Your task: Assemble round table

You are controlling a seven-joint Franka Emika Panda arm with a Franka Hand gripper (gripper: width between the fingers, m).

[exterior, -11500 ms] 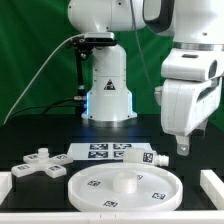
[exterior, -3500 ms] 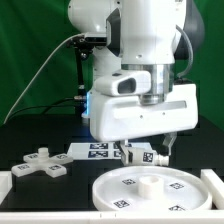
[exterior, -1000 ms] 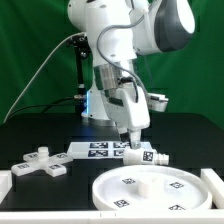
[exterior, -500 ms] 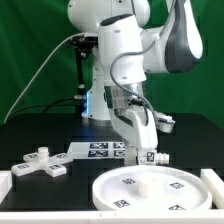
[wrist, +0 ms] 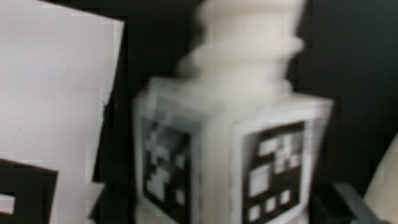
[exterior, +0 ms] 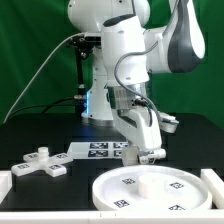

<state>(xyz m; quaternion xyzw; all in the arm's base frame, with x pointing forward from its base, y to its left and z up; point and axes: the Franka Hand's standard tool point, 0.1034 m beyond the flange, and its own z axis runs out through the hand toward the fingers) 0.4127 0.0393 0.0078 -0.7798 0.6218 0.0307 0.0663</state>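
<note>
Gripper [exterior: 147, 150] was down at the leg [exterior: 156, 155], which lay on the table just beside the marker board [exterior: 98, 150], on the exterior view's right. Fingers looked close around the leg, gripping it. Wrist view showed the leg [wrist: 231, 140] close up, tags visible, fingers seen at the bottom edge. Disc [exterior: 185, 190] sat in front, foot [exterior: 38, 163] well apart toward the exterior view's left.
</note>
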